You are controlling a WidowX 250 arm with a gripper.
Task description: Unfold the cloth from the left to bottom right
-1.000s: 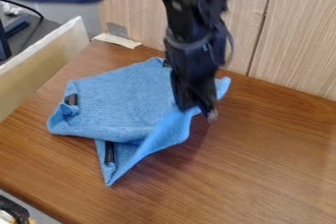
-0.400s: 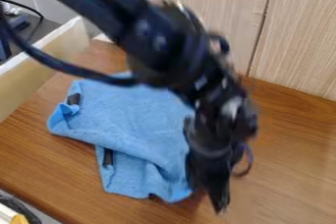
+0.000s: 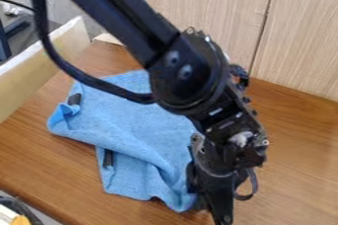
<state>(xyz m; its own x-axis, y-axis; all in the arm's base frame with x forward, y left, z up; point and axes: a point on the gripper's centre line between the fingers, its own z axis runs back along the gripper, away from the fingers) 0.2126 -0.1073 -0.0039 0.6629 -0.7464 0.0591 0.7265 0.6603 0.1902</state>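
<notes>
My gripper (image 3: 211,206) has come down toward the lower right, and the blue cloth (image 3: 142,132) has spread with it across the table (image 3: 294,169) — real progress, I'd judge. I can't tell whether the pincer is open, closed or gripping the corner beside it — the left edge remains curled.

One cloth (image 3: 135,128), one robot arm (image 3: 188,73)

The black, glossy robot arm (image 3: 188,73) slants down from the upper left to the lower right — a thick black cable looping loosely along its lower side. Past its bulky round joint, the wrist (image 3: 231,137) angles down, and the black two-finger gripper (image 3: 214,206) hangs below it — pointing steeply downward.
</notes>
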